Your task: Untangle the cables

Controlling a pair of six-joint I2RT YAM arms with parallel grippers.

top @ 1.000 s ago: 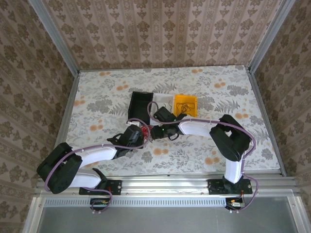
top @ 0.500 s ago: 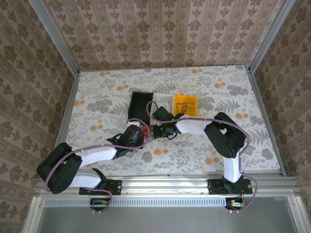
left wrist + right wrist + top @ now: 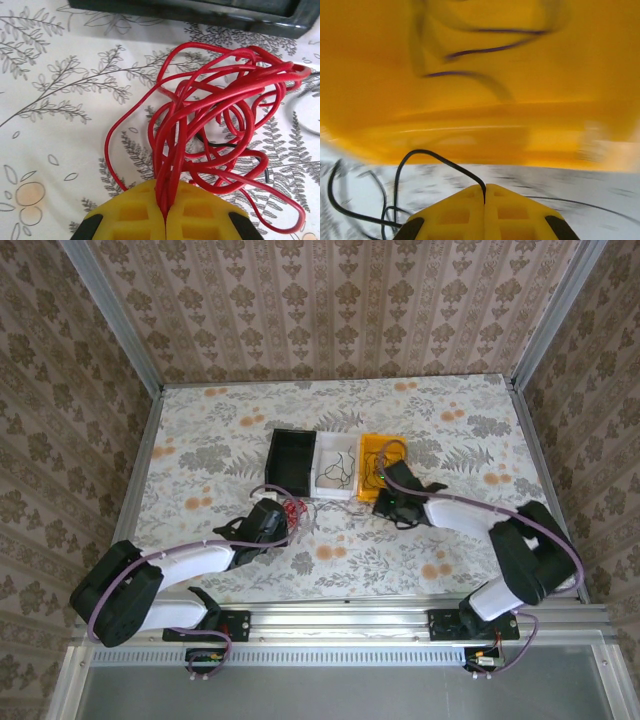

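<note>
The desk has a white cloth with grey leaves and little orange flowers on it. Three small boxes sit in a row near the middle of the desk, touching side by side. The black box is on the left, the white box is in the middle, and the yellow box is on the right. Walls with brown flower wallpaper stand around the desk on three sides. A shiny metal rail runs along the near edge. Up close, the yellow box looks blurry, and the black box's edge sits at the top.
</note>
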